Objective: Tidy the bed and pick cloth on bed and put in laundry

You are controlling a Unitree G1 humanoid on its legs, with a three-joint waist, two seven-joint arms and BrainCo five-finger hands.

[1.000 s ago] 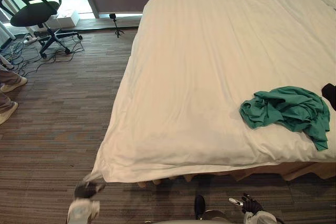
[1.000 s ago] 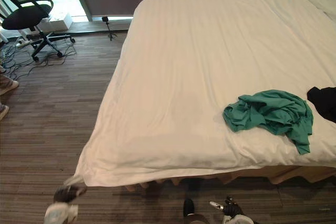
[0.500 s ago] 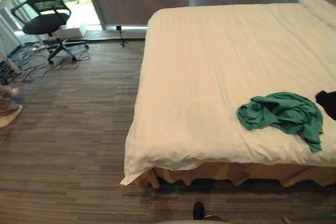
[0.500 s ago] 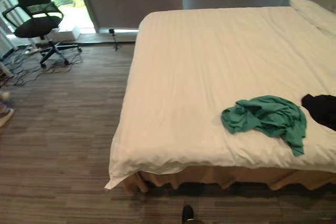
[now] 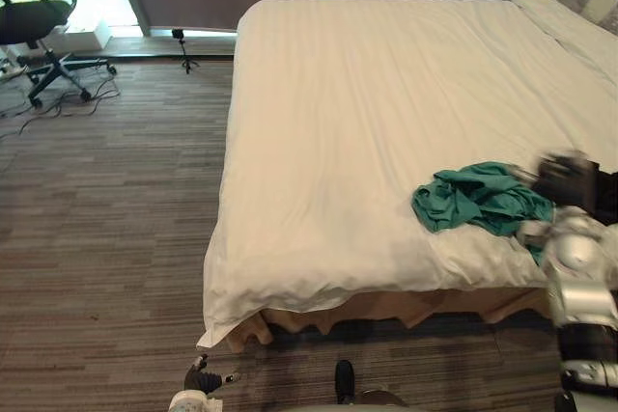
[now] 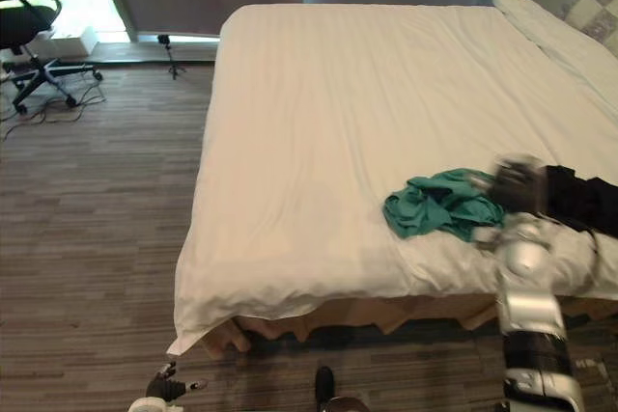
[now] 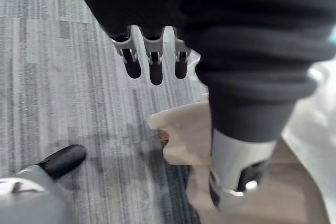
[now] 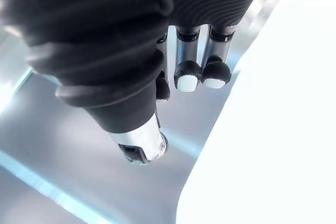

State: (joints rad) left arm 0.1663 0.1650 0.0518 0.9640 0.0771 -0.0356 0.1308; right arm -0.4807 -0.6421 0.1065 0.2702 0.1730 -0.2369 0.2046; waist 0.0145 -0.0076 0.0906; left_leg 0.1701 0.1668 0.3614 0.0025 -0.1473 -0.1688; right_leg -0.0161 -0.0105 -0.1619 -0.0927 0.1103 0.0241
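Observation:
A crumpled green cloth (image 5: 478,198) lies on the white bed cover (image 5: 367,113) near the bed's front edge, towards its right side. Just right of it a black cloth (image 6: 579,202) lies on the cover. My right hand (image 6: 519,186) is raised over the bed, right beside the green cloth and the black one. Its fingers (image 8: 202,72) are closed. My left hand (image 5: 200,381) is low over the carpet, below the bed's front left corner. Its fingers (image 7: 152,69) are straight, with nothing in them.
A pillow (image 5: 565,21) lies at the bed's far right. A beige bed skirt (image 5: 386,308) hangs below the cover. A black office chair (image 5: 34,7) and floor cables stand far left by the window, with a small tripod (image 5: 182,48) near the wall. Striped carpet (image 5: 106,209) stretches left of the bed.
The camera has shifted. My right arm has risen from the floor up over the bed beside the green cloth. My left hand has left the cover's front left corner and dropped low.

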